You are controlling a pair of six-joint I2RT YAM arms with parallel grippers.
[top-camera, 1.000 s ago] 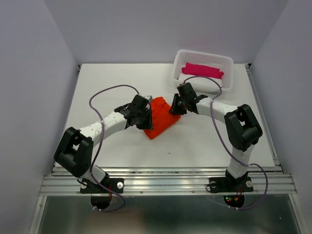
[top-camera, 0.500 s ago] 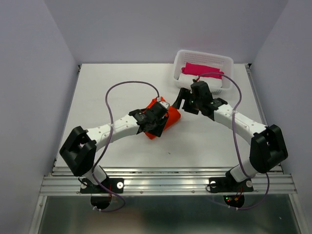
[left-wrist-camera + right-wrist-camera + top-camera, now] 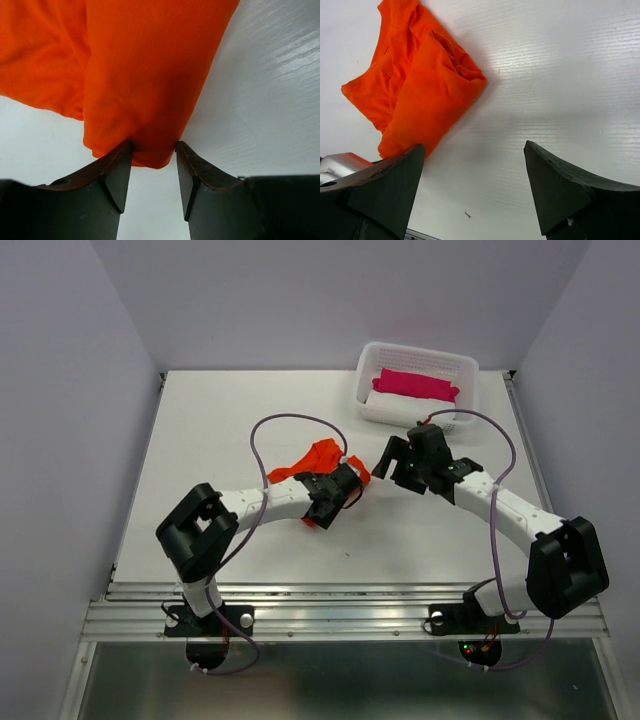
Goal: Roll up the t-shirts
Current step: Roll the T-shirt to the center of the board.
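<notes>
White counter (image 3: pixel 220 420) in grey-walled booth. Orange-red t-shirt (image 3: pixel 318 454), loosely folded, lies mid-counter. Left pincer (image 3: pixel 154 150) part open around t-shirt's folded edge, not clamping it. Right pincer (image 3: pixel 474 147) spread wide, gripping nothing, just right of t-shirt. Pink bundle (image 3: pixel 415 383) in white basket (image 3: pixel 465 365), rear right.

A plain bright orange-red t-shirt (image 3: pixel 420 85) of thin soft cloth, no print, lies loosely folded into a thick, uneven band on the table (image 3: pixel 220 420), not a tight roll. One rounded end of the band sits between the fingers of the left gripper (image 3: pixel 154 145); the rest spreads away ahead of it, with a looser flap to one side. Seen from the right gripper (image 3: pixel 475 147), it lies ahead and to the left, apart from those fingers
</notes>
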